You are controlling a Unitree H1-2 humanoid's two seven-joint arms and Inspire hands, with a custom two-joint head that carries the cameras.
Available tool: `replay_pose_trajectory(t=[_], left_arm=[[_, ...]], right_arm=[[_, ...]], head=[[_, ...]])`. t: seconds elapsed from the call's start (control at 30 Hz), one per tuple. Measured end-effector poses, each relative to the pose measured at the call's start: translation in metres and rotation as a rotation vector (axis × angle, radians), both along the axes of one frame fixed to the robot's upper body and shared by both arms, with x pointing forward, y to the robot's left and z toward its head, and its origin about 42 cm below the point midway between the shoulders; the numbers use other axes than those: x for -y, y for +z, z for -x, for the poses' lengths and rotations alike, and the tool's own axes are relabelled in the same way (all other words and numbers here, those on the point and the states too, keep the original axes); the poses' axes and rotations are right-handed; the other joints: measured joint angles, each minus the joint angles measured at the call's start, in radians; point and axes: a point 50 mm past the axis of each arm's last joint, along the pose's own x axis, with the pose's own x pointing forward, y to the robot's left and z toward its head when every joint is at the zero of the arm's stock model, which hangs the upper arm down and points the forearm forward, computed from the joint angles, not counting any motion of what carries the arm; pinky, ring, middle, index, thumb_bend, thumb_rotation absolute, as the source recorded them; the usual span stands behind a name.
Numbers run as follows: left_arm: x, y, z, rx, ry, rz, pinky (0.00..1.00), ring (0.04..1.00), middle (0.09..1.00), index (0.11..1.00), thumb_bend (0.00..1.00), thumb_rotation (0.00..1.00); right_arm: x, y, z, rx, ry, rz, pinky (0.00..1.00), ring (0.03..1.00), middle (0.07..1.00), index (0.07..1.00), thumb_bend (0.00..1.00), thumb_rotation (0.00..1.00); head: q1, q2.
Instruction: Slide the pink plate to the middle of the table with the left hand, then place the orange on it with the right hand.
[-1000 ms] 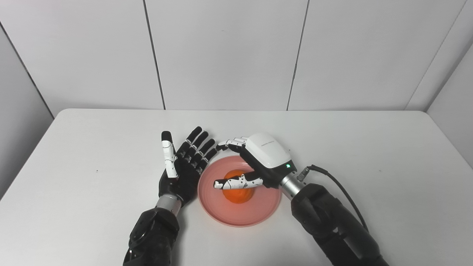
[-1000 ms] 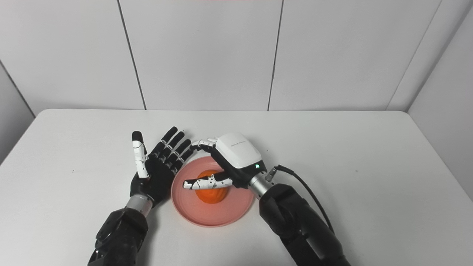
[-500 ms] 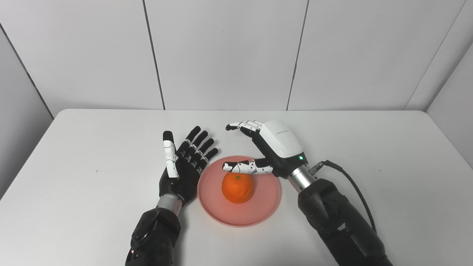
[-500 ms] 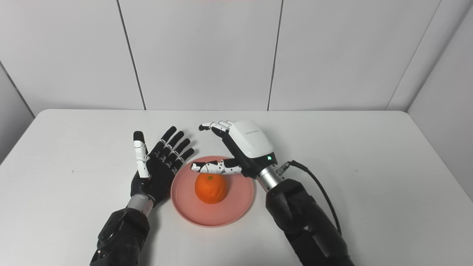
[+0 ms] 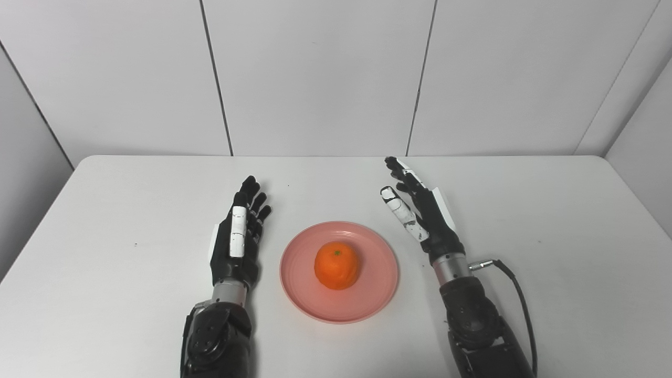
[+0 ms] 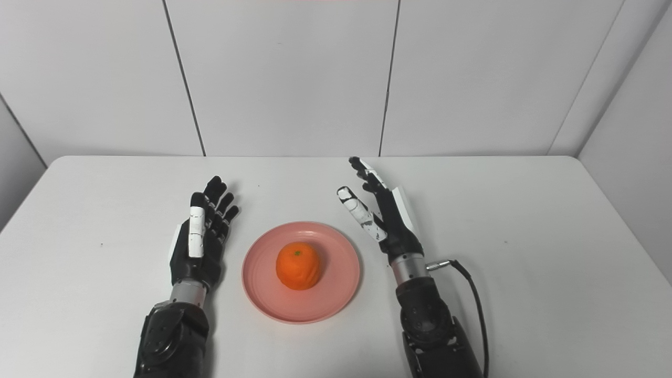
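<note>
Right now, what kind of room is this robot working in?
Probably a lab test booth rather than a home. A bare white table is closed in by plain white panel walls, and the only things set out are a pink plate holding an orange.

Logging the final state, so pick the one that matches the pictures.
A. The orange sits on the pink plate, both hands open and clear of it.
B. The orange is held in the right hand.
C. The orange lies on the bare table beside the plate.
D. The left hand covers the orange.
A: the orange rests on the pink plate, with the left hand and right hand open on either side, touching neither.
</note>
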Motion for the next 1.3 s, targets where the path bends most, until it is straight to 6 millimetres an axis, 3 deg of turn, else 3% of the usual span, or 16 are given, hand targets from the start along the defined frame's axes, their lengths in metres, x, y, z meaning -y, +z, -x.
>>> replay_pose_trajectory(t=[0.2,0.27,0.37,0.57,1.3], left_arm=[[-0.005,0.001,-0.007,0.003,0.013,-0.122,1.0,1.0,1.0,0.94,1.0,0.87],[-0.009,0.0,-0.008,-0.01,0.007,-0.137,1.0,1.0,1.0,0.972,0.99,0.91],[-0.013,-0.001,-0.009,-0.039,-0.034,-0.194,1.0,1.0,1.0,0.999,0.97,0.97],[-0.02,0.005,-0.013,-0.072,-0.096,-0.248,1.0,1.0,1.0,1.0,0.95,0.99],[-0.015,0.007,-0.015,-0.105,-0.083,-0.172,1.0,1.0,1.0,1.0,0.97,0.97]], right_arm=[[0.003,-0.024,0.004,-0.128,-0.084,-0.249,1.0,0.958,0.925,0.922,0.84,1.0],[0.003,-0.031,0.007,-0.15,-0.09,-0.272,1.0,0.965,0.931,0.927,0.85,1.0],[0.003,-0.032,0.006,-0.15,-0.086,-0.295,1.0,0.994,0.957,0.944,0.87,1.0],[0.003,-0.035,0.007,-0.171,-0.063,-0.456,1.0,1.0,0.997,0.995,0.89,1.0],[-0.005,-0.037,0.008,-0.183,-0.032,-0.444,1.0,1.0,0.998,1.0,0.88,1.0]], head=[[0.0,-0.002],[0.0,-0.002],[0.0,-0.002],[-0.002,0.006],[-0.006,0.009]])
